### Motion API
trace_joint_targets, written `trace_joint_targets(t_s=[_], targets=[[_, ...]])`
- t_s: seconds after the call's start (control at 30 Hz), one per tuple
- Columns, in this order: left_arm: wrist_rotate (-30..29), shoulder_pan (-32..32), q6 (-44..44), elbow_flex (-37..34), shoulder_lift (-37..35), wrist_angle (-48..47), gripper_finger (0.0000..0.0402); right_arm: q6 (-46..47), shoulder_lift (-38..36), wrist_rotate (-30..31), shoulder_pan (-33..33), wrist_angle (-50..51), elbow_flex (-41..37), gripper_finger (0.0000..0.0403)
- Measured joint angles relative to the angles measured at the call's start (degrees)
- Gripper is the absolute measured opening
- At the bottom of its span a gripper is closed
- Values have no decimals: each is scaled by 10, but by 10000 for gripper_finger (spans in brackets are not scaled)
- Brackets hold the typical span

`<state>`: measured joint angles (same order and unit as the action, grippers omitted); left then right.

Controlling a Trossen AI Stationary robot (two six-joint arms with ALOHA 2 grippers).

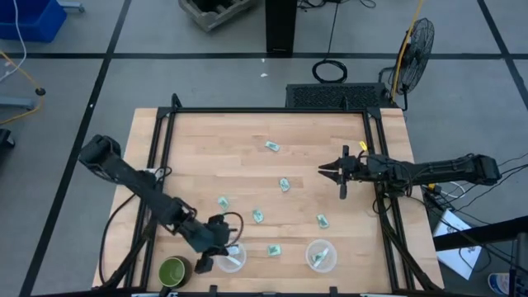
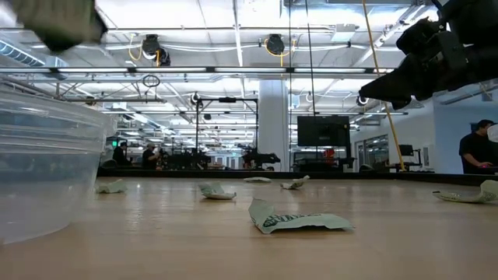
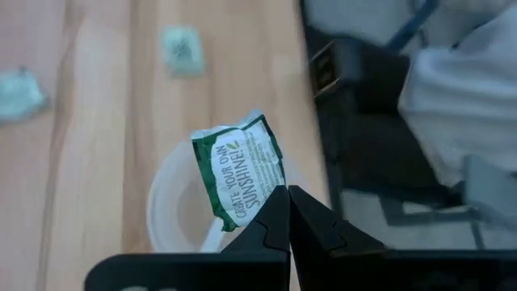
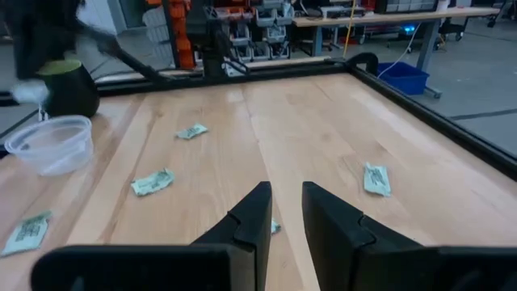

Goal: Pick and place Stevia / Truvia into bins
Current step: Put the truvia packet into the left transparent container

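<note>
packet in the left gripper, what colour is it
Green with a white panel and white edges; the packet shows best in the left wrist view.

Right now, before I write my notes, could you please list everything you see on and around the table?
loose packets: six, pale green and white, scattered over the middle of the table
held packet: one, green and white, above the left bin
bins: two, translucent white, at the near edge; left bin, right bin with what looks like a packet inside
green cup: one, dark outside, near-left corner
table: one, light wood, black frame
fan: one, black, on the floor beyond the table
left gripper: jaws shut on the held packet, over the left bin
right gripper: jaws slightly open, empty, above the table's right side
</note>
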<state>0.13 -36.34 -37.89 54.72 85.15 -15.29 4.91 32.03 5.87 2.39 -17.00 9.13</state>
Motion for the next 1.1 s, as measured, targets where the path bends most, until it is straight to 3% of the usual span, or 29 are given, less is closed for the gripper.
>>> trace_joint_targets(t_s=[0.2,0.5,1.1], targets=[[27,23,-46,0,48,0,1,-3,0,0,0,-44,0,63],[120,36,-127,0,97,20,1,-52,0,0,0,-95,0,63],[123,70,-180,0,126,19,21,-61,0,0,0,-102,0,63]])
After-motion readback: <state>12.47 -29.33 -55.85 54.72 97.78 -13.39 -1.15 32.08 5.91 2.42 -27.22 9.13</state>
